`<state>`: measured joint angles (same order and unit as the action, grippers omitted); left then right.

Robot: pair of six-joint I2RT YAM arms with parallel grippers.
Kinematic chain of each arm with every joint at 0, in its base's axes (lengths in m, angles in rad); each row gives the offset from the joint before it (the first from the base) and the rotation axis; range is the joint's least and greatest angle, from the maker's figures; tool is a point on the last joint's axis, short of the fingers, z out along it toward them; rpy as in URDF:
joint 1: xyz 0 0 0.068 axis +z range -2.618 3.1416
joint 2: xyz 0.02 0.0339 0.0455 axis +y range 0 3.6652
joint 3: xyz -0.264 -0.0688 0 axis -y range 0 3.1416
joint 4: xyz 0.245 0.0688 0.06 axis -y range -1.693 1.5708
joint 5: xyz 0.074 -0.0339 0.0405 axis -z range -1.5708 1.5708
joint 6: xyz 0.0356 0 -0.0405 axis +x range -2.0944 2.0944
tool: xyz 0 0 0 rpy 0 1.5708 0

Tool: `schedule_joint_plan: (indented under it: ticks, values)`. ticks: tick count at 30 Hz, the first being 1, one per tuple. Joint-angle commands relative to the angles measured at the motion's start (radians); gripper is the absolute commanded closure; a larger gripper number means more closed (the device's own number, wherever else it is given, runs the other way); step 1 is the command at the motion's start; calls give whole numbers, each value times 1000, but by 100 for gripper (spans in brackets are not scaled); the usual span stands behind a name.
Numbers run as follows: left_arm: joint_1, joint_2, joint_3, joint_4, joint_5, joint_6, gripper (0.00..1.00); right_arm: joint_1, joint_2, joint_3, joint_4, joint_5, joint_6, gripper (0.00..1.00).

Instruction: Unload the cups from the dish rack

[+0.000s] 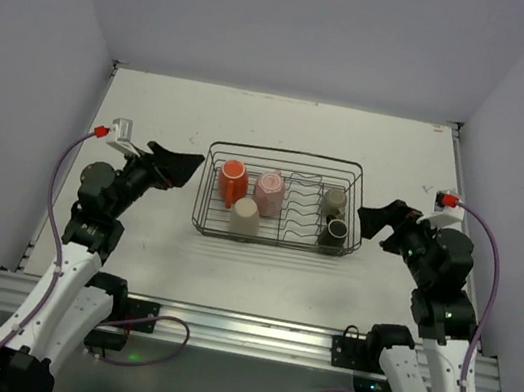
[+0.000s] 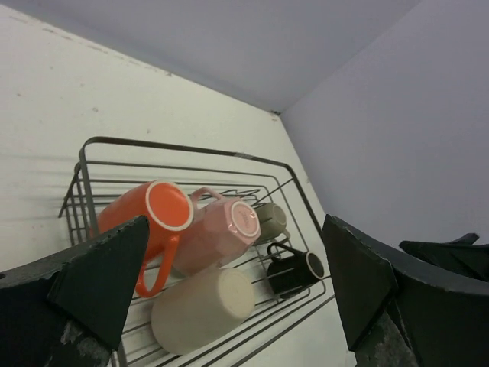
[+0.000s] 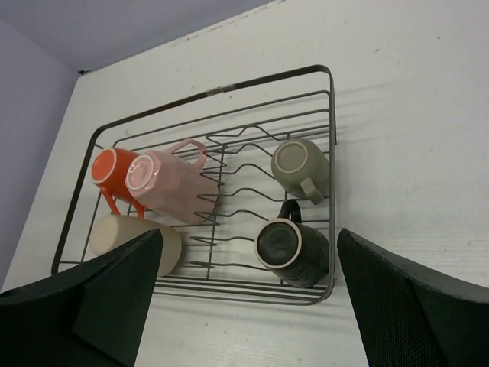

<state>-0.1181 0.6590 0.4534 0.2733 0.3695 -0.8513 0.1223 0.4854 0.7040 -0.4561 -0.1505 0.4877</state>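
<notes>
The black wire dish rack [image 1: 285, 153] stands mid-table and holds all the cups. In its left half lie the orange cup [image 1: 232, 181], the pink cup [image 1: 269, 193] and the cream cup [image 1: 244, 217]. On the right of the wavy dividers are the olive-grey cup [image 1: 333, 202] and the dark cup [image 1: 334, 234]. My left gripper [image 1: 188, 171] hovers open just left of the rack, nothing between its fingers. My right gripper [image 1: 371, 222] hovers open just off the rack's right end, near the dark cup [image 3: 290, 251], also holding nothing.
The rack sits on a white table [image 1: 156, 106] with grey walls at the back and both sides. An aluminium rail [image 1: 238, 329] carrying the arm bases and purple cables runs along the near edge.
</notes>
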Motion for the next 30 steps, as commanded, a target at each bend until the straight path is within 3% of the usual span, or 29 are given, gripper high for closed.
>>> schedule_joint_plan:
  ticks: [1,4,8,12,15,18,30]
  values:
    - [6,20,97,-176,-12,109,1,-1,86,84,-42,-38,-44,1]
    - [3,51,163,-306,-66,167,2,34,221,175,-105,-73,-73,1]
    - [-21,83,272,-423,-142,248,5,210,422,308,-197,119,-84,1]
    - [-28,76,318,-491,-178,281,5,269,585,403,-279,161,-77,8]
    - [-28,67,329,-494,-167,288,5,278,633,384,-270,198,-67,16]
    - [-28,67,330,-493,-164,285,5,277,674,371,-273,224,-67,30]
    - [-29,110,294,-436,-119,247,5,303,783,347,-300,269,-64,30]
